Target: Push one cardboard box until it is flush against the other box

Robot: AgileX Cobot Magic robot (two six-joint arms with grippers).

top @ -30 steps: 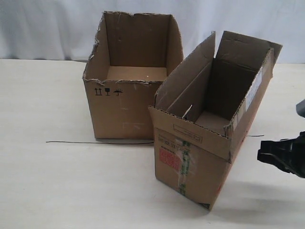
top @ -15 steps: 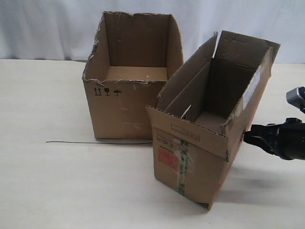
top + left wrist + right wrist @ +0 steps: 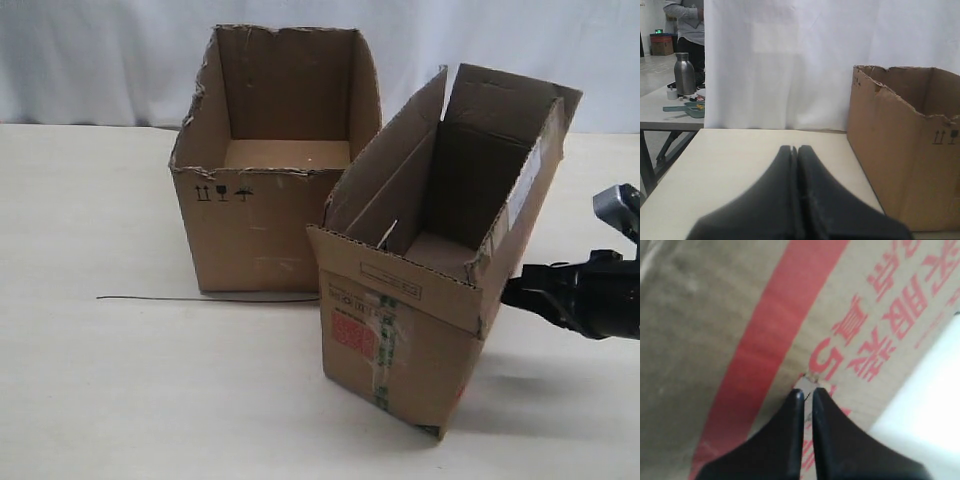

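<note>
1. The right black pincer (image 3: 508,290) has come in from the right edge of the pale counter (image 3: 110,400). Its tip now presses on the right long side of the narrow brown cardboard box with the red label and tall flaps (image 3: 400,330); a second ago it was clear of that side.
2. The right wrist view shows that pincer (image 3: 807,392) closed, fingers together on nothing, with its point against the red-printed cardboard.
3. The narrow box has nudged slightly left, so the push appears to be under way.
4. It sits right of and nearer than the wide brown box with the ragged torn rim (image 3: 250,230), and skewed to it. Its left flap lies close against the wide box's right wall, though I cannot tell whether they touch. The sides are not yet flush.
5. The left black pincer (image 3: 796,150) is closed and empty, and waits left of the wide box (image 3: 900,165).
6. A thin dark wire (image 3: 200,297) lies on the counter at the wide box's near foot, and runs on behind or under the narrow box. Nothing visible stands between the boxes. The likelier trouble is the narrow box pivoting instead of sliding.
</note>
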